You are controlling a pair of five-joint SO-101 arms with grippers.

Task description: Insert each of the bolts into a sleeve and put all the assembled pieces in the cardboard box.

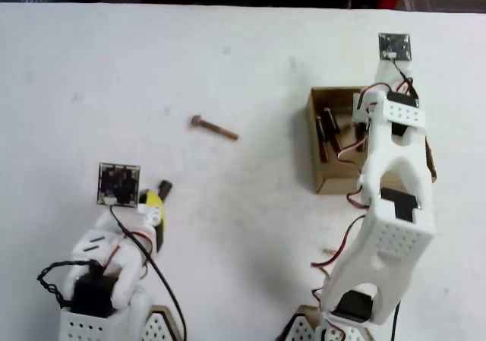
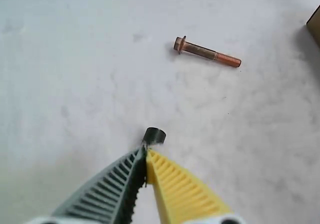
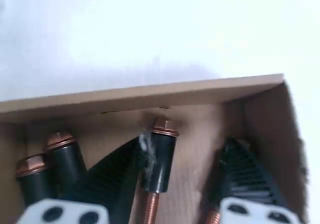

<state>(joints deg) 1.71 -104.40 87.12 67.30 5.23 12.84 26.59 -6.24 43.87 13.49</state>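
1. Bench (image 1: 250, 52), white, is viewed from above. One loose bolt (image 1: 215, 127), copper-coloured, is laid flat near the middle of the bench, apart from everything else. The cardboard box (image 1: 334, 181) is set toward the right edge, open side up, with assembled pieces (image 1: 326, 132) lying inside. The right arm (image 1: 391, 197) is stretched over the box. The left gripper (image 1: 160, 192) is placed toward the near left corner, with a black sleeve (image 1: 165, 187) lying just beyond its tip.
2. Left wrist view: the left gripper (image 2: 145, 149) is seen fully closed, its grey and yellow fingers pressed together and the sleeve (image 2: 154, 135) lying just beyond the very tips. The bolt (image 2: 206, 52) is laid on the bench beyond, well apart from the sleeve. A corner of the box (image 2: 315, 24) is seen farther off.
3. Right wrist view: the right gripper (image 3: 182, 151) is positioned inside the box (image 3: 150, 92), its fingers spread wide and nothing clamped. One assembled piece (image 3: 159, 156), a bolt seated in a black sleeve, is found between the fingers, just beside one of them; contact cannot be told. Two more assembled pieces (image 3: 62, 154) are propped near the box wall to one side.
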